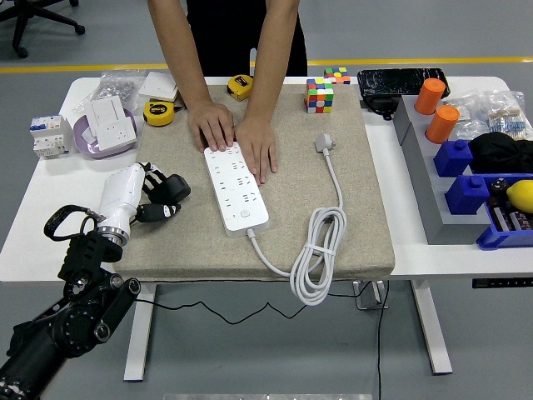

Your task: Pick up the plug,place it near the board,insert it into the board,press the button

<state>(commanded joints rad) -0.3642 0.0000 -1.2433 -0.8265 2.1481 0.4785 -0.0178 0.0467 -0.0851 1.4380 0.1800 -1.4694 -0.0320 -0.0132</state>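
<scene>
Board's own white plug lying flat on beige mat (350, 208), far-right of the board, prong end toward far-left, cord end toward near-right. White cable (335, 187) running from it toward the near side, then bundled in a coil (315, 258) at the mat's near edge, then back to the board's near end. Black plug to insert between the fingers of the robot's left hand.

Board (236, 187): white power strip, long axis near-to-far, slightly angled with far end left. Round button (245, 214) near its near end. Held down at the far end by a person's two hands (234, 138), palms flat, one partly on the mat just left of the strip, the other over its far right part.

Left hand (160, 193) on the mat left of the board, not touching it; white forearm shell, dark fingers (165, 212) loosely curled around the black plug. Left arm entering from near-left corner. Right arm not visible.

Elsewhere on the white surface (33, 225): two yellow tape measures (158, 112), purple bowl (100, 133) with white socket parts, circuit breaker (48, 135) at far left, two colour cubes (319, 94) at the mat's far edge, orange cylinders (436, 108), blue bins (487, 196) and a grey tray at right.
</scene>
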